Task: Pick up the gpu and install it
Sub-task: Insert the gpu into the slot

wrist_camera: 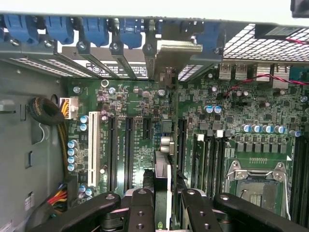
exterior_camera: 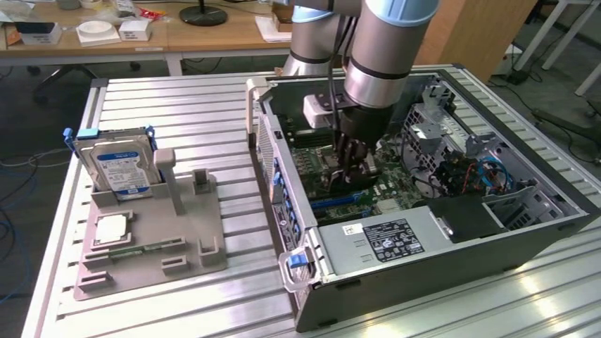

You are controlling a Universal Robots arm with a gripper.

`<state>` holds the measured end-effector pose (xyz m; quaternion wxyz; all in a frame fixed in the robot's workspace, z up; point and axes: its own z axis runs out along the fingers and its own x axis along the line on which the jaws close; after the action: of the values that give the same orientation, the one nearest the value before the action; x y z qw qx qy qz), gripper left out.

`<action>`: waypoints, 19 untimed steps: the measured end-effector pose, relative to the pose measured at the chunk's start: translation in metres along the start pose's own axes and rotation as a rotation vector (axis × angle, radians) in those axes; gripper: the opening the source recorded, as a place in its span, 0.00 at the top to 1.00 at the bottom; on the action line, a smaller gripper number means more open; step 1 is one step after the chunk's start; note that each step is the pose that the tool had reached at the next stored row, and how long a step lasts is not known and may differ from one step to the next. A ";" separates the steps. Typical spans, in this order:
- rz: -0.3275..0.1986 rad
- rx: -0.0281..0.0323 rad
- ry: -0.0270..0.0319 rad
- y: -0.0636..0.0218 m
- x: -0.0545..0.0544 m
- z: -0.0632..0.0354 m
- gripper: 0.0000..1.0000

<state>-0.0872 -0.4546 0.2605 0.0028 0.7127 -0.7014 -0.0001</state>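
Card: the gpu [wrist_camera: 163, 150] is held on edge over the motherboard [wrist_camera: 231, 145], lined up for a slot
Fingers: the gripper [wrist_camera: 163, 205] is pinched on the card's top edge
Case: the computer case [exterior_camera: 526, 239] is laid open for access from above

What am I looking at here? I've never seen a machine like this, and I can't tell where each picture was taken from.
The grey tube is a robot arm, a motorised limb ending in two jaws. The exterior view comes from a camera standing off the arm. It shows the arm reaching down into an open computer case lying on a ribbed metal table. Towards that view's left, a grey tray holds an upright hard drive and a small square chip. The wrist view comes from a camera on the arm itself, looking past the jaws at the green motherboard. Between the jaws stands a thin card seen edge-on, the gpu. They appear closed on it.
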 end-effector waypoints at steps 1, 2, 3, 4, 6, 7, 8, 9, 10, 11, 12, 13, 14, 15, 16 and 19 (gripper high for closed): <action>0.000 0.0000 0.0000 0.0000 0.000 0.0006 0.73; 0.000 -0.0001 0.0002 0.0001 0.000 0.0007 0.73; 0.000 -0.0001 0.0001 0.0002 0.000 0.0007 0.73; 0.000 0.0000 -0.0001 0.0002 0.000 0.0008 0.73; 0.000 -0.0001 0.0000 0.0001 0.001 0.0008 0.73; 0.000 0.0000 0.0000 0.0001 0.002 0.0009 0.73; 0.000 0.0000 0.0000 0.0002 0.002 0.0009 0.73; 0.000 0.0001 0.0000 0.0002 0.002 0.0010 0.73; 0.000 0.0000 -0.0001 0.0002 0.002 0.0010 0.73; 0.000 0.0000 0.0001 0.0002 0.002 0.0011 0.73; 0.000 0.0002 0.0000 0.0001 0.002 0.0012 0.73; 0.000 0.0015 0.0000 0.0002 0.002 0.0015 0.73; 0.000 0.0039 0.0001 0.0004 0.002 0.0017 0.73; 0.000 0.0059 0.0001 0.0008 0.002 0.0019 0.73; 0.000 0.0070 0.0000 0.0012 0.002 0.0020 0.73; 0.000 0.0073 0.0000 0.0025 0.002 0.0024 0.73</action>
<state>-0.0897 -0.4571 0.2581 0.0002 0.7127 -0.7014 0.0025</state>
